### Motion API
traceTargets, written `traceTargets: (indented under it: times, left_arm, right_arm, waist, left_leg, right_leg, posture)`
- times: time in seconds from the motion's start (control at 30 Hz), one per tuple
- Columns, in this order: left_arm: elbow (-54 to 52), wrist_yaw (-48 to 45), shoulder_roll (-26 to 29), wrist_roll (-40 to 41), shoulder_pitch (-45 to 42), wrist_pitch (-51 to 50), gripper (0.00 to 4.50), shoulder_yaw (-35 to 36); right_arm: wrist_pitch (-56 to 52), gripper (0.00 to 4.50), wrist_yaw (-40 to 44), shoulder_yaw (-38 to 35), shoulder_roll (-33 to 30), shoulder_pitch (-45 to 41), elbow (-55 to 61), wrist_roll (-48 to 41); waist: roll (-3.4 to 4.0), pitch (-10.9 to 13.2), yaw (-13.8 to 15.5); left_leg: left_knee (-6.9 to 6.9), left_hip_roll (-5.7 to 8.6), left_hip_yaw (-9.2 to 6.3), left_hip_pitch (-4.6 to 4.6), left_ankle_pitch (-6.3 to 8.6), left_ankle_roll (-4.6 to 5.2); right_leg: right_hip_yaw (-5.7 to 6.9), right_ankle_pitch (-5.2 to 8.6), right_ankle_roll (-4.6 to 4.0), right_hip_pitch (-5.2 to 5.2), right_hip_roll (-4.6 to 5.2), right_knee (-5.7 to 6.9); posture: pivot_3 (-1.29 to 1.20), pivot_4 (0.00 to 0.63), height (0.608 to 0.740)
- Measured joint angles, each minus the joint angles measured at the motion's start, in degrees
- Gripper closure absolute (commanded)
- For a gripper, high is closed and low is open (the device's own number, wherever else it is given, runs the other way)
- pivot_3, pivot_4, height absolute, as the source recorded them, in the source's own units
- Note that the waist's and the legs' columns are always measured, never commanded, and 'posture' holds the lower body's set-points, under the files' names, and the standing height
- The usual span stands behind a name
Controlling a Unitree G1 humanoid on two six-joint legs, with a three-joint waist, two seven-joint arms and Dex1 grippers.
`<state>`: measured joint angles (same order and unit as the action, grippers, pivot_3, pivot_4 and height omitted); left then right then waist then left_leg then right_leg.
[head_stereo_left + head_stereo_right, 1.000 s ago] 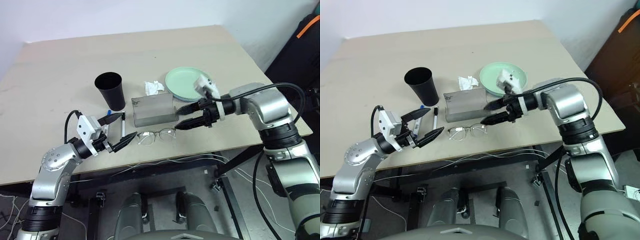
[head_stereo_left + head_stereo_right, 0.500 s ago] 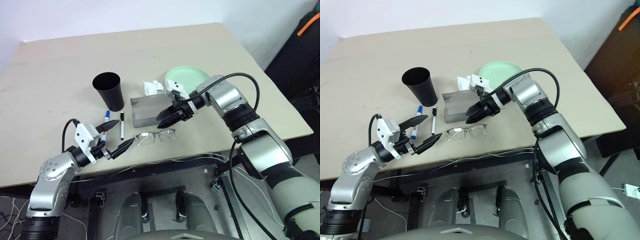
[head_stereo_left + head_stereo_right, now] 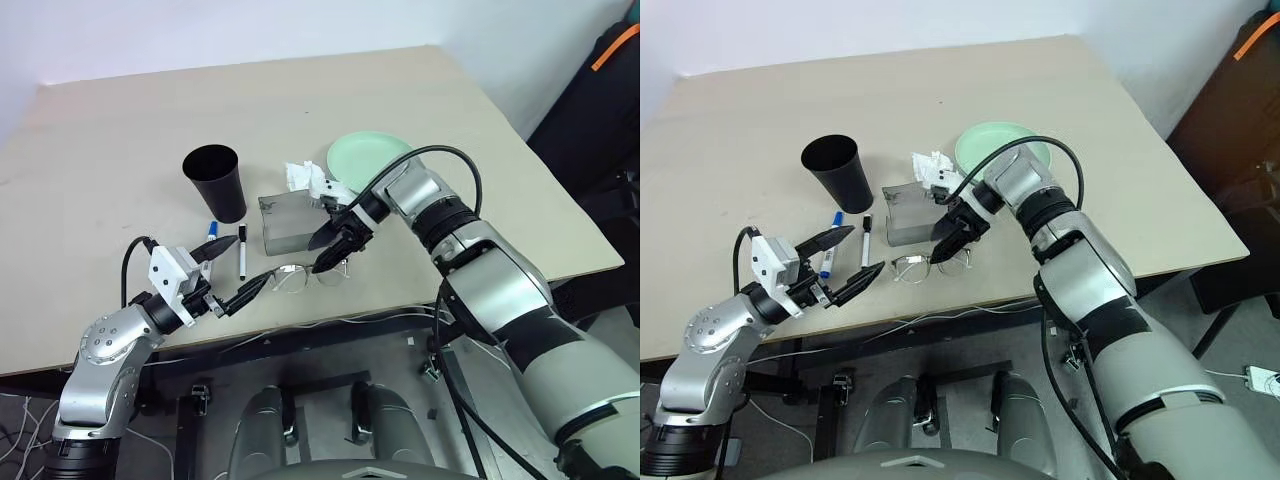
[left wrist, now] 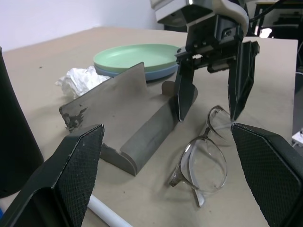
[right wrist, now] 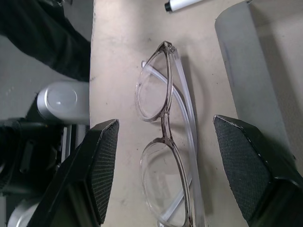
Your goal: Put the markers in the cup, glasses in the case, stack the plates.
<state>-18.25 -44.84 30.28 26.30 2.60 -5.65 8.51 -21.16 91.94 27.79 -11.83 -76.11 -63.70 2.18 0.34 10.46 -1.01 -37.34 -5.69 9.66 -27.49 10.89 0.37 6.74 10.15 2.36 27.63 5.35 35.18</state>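
The wire-framed glasses lie folded shut on the table near its front edge, in front of the open grey case. My right gripper hangs open just above them, a finger on each side of the frame. My left gripper is open and empty, level, left of the glasses. The blue-capped marker and black-capped marker lie between it and the black cup. The mint green plate rests on the light blue plate behind the case.
A crumpled white tissue lies between the case and the plates. The table's front edge runs just below the glasses, with cables hanging under it. The far half of the table is bare.
My right gripper swung left and down from beside the case to over the glasses, and its fingers are slightly closer together than half a second ago. The left gripper stayed put.
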Motion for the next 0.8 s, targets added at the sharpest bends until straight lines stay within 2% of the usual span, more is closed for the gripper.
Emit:
traceTargets:
  times: [0.4,0.5,0.73,0.8]
  left_arm:
    - [-0.05,1.02,-0.45,0.00,-0.07,-0.19,0.00,-0.03]
    - [-0.31,1.35,-0.67,0.00,-0.05,-0.22,0.00,-0.07]
    - [-1.14,2.02,-1.11,-0.08,0.02,-0.52,0.00,-1.01]
    - [-1.20,2.29,-1.11,-0.08,0.02,-0.83,0.00,-1.02]
  right_arm:
    - [0.72,1.15,0.05,1.88,3.87,-2.01,-5.46,3.25]
    - [0.74,1.71,0.05,3.05,4.56,-2.01,-5.49,3.22]
    - [0.91,4.02,0.11,5.04,4.60,-2.01,-5.49,3.13]
    - [0.87,4.02,0.45,5.02,4.63,-2.37,-5.47,2.60]
  waist:
    - [0.00,0.00,-0.08]
    - [0.00,0.00,-0.08]
    - [0.00,0.00,-0.09]
    - [0.00,0.00,-0.11]
  left_leg:
    - [0.00,0.00,0.00,0.00,-0.01,-0.02]
    - [0.00,-0.01,-0.01,0.00,-0.01,-0.02]
    - [0.00,-0.01,-0.01,0.00,-0.01,-0.02]
    - [0.00,-0.01,-0.01,0.01,-0.01,-0.03]
  right_leg:
    - [0.00,0.00,0.00,0.02,0.00,0.04]
    - [0.00,0.00,0.00,0.02,0.00,0.04]
    - [0.00,0.00,0.00,0.03,0.00,0.06]
    - [0.00,0.00,0.00,0.02,0.00,0.07]
  posture:
    - [0.00,0.150,0.701]
    - [0.00,0.150,0.701]
    - [0.00,0.150,0.701]
    - [0.00,0.150,0.701]
